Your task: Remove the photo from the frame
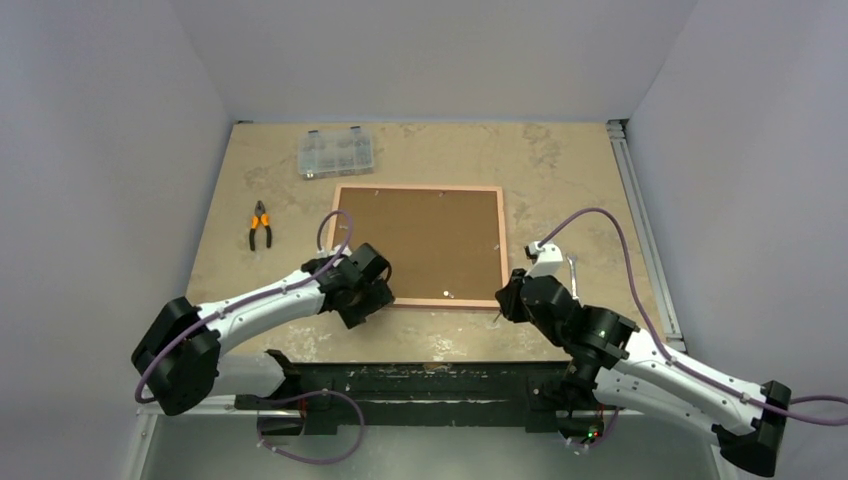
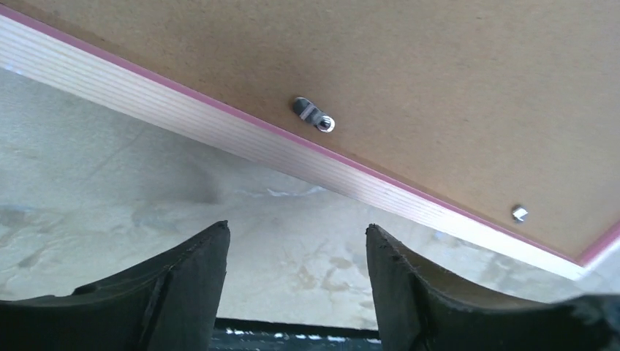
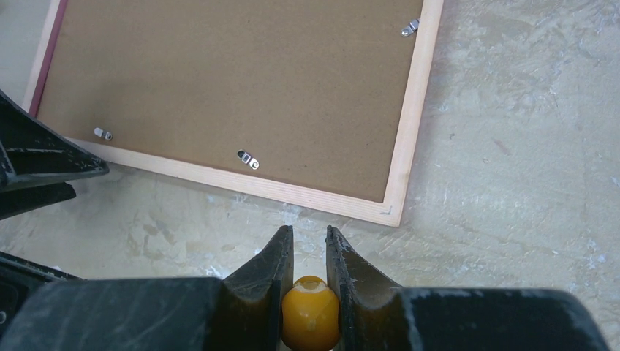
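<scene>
Counter [image 1: 560, 170], frame [image 1: 420, 187] lying back-up at its centre.
Brown backing board [image 1: 420, 245] fills the frame; the left tool [image 2: 296, 230] stands apart by its near-left corner, the right tool [image 3: 309, 232] clamps a yellow knob [image 3: 310, 314] by the near-right; small metal clips [image 2: 314, 115] dot the board's edge.

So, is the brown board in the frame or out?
In: the brown board lies inside the rim of the frame, with small metal clips at its edge.

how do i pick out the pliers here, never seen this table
Find the big pink frame lying back side up in the middle of the table. Just left of it, lying alone, are the pliers. Their orange-and-black handles set them apart from the clear compartment box farther back.
</scene>
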### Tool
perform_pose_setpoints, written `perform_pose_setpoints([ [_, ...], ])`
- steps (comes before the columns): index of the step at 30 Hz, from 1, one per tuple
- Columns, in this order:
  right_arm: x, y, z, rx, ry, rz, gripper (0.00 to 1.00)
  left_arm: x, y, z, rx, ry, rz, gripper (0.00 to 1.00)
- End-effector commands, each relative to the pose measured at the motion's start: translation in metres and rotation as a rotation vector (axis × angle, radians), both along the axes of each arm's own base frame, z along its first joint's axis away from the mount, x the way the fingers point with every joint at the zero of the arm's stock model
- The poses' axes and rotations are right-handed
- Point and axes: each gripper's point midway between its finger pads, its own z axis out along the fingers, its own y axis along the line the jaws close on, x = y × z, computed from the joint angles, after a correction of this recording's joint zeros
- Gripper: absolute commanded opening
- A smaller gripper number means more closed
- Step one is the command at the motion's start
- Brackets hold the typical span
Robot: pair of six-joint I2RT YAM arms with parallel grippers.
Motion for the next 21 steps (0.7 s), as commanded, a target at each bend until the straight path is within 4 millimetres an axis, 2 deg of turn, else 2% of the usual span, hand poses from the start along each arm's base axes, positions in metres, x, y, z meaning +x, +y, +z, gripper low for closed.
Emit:
perform_pose_setpoints([
  [1,0.006,0.013,0.015,0.044,-0.035,0.020,0.00,0.008,-0.021,0.025,-0.134,0.005,0.057,0.69],
  [4,0.006,0.013,0.015,0.040,-0.036,0.022,0.00,0.013,-0.040,0.032,-0.225,0.052,0.147,0.71],
  [8,0.006,0.012,0.016,0.046,-0.040,0.022,0.00,0.017,-0.068,0.029,-0.352,0.161,0.327,0.69],
  [12,0.005,0.010,0.020,0.057,-0.048,0.014,0.00,0.034,-0.085,0.029,-0.379,0.145,0.390,0.69],
  [14,0.005,0.008,0.022,0.061,-0.054,0.011,0.00,0.039,-0.091,0.021,-0.368,0.167,0.409,0.69],
  [17,0.004,0.006,0.023,0.057,-0.055,0.008,0.00,0.035,-0.099,0.007,-0.354,0.223,0.423,0.58],
  [21,0.003,0.003,0.023,0.058,-0.057,0.003,0.00,0.025,-0.095,-0.014,-0.300,0.272,0.468,0.51],
])
